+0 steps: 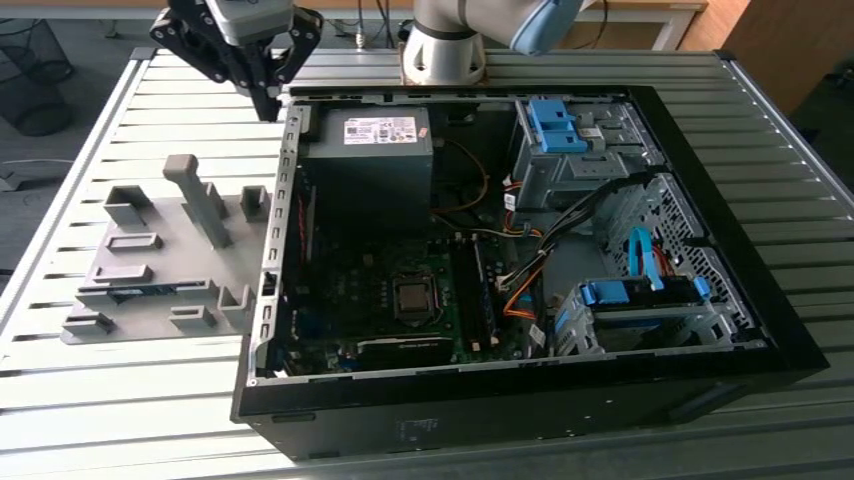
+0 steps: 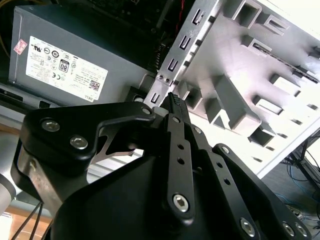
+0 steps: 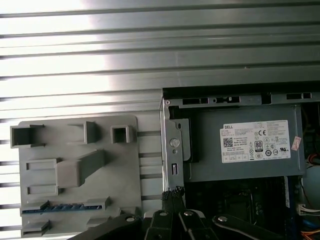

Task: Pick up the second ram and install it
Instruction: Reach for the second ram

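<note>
hand (image 1: 268,104) | I am seeing it closed, fingers pressed together, gripping nothing, hovering at the computer case (image 1: 534,412) corner, power supply (image 1: 367,160) just beside it | second ram (image 1: 140,291) | sitting in a slot of the grey holder (image 1: 160,228) on the table (image 1: 134,400), well apart from the hand

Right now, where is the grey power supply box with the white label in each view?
Exterior view: the power supply box sits in the case's far corner, the exterior view's left.
First wrist view: it lies just inside the case wall.
Second wrist view: again just inside that wall.
Shared landmark: the grey holder plate outside that wall.
</note>
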### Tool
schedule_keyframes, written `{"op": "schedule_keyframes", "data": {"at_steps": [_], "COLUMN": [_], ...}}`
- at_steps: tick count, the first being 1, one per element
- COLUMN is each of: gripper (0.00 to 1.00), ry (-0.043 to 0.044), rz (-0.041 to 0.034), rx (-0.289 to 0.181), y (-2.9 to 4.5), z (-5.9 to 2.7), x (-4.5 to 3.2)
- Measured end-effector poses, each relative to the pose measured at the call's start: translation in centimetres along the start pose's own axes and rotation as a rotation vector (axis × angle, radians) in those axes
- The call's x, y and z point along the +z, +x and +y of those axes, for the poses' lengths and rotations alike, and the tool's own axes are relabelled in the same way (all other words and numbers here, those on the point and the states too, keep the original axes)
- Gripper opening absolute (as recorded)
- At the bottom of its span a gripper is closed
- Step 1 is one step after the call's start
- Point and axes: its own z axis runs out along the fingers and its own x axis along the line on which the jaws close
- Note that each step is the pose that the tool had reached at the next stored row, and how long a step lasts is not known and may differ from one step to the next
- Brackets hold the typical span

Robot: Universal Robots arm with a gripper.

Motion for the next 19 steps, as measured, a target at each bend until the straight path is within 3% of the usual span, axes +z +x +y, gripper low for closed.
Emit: {"op": "schedule_keyframes", "data": {"at_steps": [19], "gripper": [0.11], "ry": [-0.0001], "rz": [-0.0001], "rx": [0.0], "y": [1.78], "z": [-0.14], "x": [0.02]}}
